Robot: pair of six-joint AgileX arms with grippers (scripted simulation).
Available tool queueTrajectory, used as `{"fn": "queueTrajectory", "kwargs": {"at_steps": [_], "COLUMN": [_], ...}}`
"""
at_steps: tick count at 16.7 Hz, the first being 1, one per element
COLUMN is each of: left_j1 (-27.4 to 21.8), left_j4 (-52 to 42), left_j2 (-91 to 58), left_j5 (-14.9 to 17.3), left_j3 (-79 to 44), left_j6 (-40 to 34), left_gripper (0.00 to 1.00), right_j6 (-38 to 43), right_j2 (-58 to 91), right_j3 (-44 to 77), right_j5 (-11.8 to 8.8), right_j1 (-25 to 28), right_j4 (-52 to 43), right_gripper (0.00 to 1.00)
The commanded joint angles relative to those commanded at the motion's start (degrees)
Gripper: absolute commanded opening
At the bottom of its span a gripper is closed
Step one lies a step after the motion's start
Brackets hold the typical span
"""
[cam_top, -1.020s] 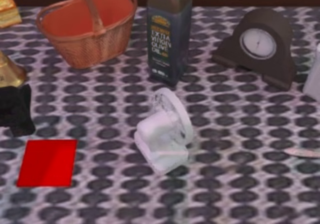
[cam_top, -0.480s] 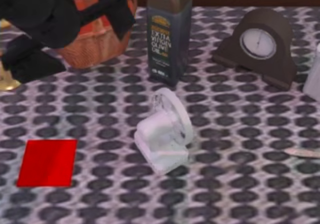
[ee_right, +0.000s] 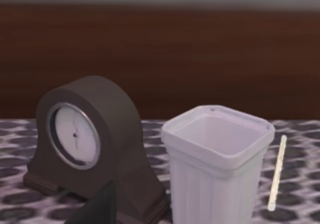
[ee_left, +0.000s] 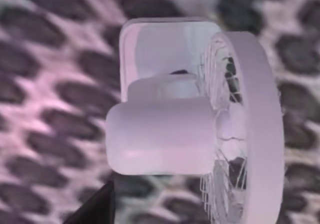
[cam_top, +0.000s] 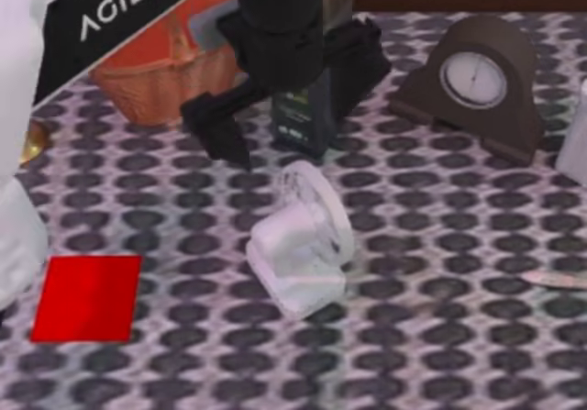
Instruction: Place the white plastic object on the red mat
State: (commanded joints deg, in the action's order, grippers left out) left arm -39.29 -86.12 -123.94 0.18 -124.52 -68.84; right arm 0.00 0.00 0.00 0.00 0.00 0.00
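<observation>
The mat lies flat at lower left, bare. At upper centre the left gripper hangs above the table with fingers spread, holding nothing, just above the fan. The fan sits mid-frame, well apart from the mat. The right gripper is out of the top view.

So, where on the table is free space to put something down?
Bare cloth lies along the near edge, between the red mat and the white plastic object, and right of the object. The back is crowded: basket, oil bottle, clock, with the left gripper above.
</observation>
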Motion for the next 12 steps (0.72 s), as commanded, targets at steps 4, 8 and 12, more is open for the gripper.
{"fn": "queueTrajectory", "kwargs": {"at_steps": [4, 8, 12], "left_j1": [-2.04, -2.11, -1.91], "left_j4": [-4.60, -4.76, -2.43], "left_j2": [-6.57, -6.79, -6.30], "left_j5": [0.06, 0.07, 0.06], "left_j3": [-6.93, -7.17, -4.65], "left_j6": [-3.81, -3.94, -3.73], "left_gripper": [1.00, 1.00, 1.00], "right_j6": [0.00, 0.00, 0.00], "right_j2": [0.00, 0.00, 0.00], "right_j3": [0.00, 0.00, 0.00], "right_j5": [0.00, 0.00, 0.00], "right_j1": [0.00, 0.00, 0.00], "right_j4": [0.00, 0.00, 0.00], "right_gripper": [1.00, 1.00, 1.00]}}
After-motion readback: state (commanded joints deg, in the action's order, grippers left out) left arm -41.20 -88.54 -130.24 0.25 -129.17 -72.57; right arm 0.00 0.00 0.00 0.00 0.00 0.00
